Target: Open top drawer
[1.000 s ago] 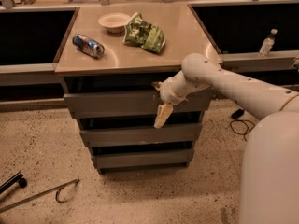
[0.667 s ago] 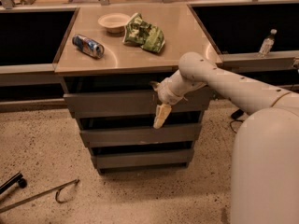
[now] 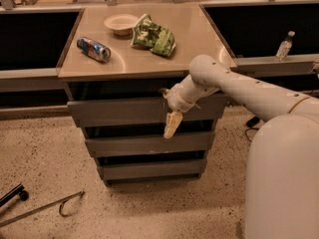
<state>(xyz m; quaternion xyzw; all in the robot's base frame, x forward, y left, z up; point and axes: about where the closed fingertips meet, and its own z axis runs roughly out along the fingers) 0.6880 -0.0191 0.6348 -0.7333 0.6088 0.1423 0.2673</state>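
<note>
Tan countertop, gripper pointing down before top drawer front, grip state unclear.

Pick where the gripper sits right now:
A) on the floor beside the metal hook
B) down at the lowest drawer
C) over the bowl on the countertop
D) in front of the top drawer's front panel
D: the gripper hangs in front of the top drawer, just below the edge of the countertop.

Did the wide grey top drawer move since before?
No. The wide grey top drawer keeps its place under the tan countertop; the gripper is at its front.
</note>
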